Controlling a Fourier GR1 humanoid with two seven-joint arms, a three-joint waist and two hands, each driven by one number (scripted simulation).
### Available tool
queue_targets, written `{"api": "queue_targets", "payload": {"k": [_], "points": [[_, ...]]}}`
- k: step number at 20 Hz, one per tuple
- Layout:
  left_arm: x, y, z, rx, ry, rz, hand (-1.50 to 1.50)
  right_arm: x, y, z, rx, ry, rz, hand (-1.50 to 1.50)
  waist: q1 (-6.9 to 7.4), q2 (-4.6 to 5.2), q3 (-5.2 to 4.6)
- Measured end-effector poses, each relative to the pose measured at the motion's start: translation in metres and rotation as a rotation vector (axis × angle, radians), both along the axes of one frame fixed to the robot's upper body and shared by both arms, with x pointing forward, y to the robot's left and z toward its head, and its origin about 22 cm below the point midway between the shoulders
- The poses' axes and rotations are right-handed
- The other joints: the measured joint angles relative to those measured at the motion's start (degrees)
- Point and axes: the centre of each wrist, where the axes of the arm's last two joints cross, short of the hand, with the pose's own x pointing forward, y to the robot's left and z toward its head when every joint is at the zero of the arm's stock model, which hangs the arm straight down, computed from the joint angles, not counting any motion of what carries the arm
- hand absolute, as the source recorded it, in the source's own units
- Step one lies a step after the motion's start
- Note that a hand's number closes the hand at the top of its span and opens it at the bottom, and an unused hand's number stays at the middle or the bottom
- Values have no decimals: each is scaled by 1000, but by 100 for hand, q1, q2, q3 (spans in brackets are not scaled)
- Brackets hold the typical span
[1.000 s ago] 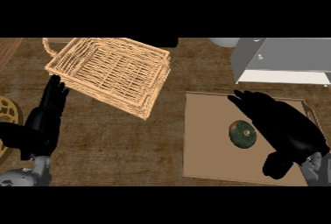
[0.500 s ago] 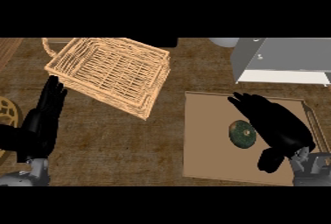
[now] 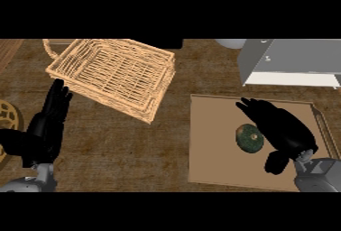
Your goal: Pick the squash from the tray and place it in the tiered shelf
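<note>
Right robot hand (image 3: 283, 130) hovers open over the tray (image 3: 213, 135), fingers straight, holding nothing. Just left of its palm lies the squash (image 3: 248, 138). Left robot hand (image 3: 45, 128) rests open, well apart.

The right hand (image 3: 283, 131) is hovering over the tray (image 3: 213, 135), fingers (image 3: 251, 106) straight, just beside the dark green squash (image 3: 249, 138). The left hand (image 3: 47, 126) is resting open at the bench's (image 3: 120, 149) left, near a wicker basket (image 3: 113, 74).

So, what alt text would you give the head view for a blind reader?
Seen from above, the robot's right hand hovers open partly over a dark green squash on a tan tray. Its left hand rests open at the left, below a wicker basket; a grey shelf stands at upper right.
</note>
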Motion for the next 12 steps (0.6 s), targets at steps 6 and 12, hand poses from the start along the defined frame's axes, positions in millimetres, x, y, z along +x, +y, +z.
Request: {"api": "queue_targets", "payload": {"k": [6, 12], "points": [[7, 5, 2, 2, 0, 2, 0, 9, -5, -21, 25, -6, 17, -150, 1, 1, -1], [9, 3, 9, -3, -1, 4, 0, 15, 0, -39, 28, 3, 19, -150, 3, 0, 0]]}}
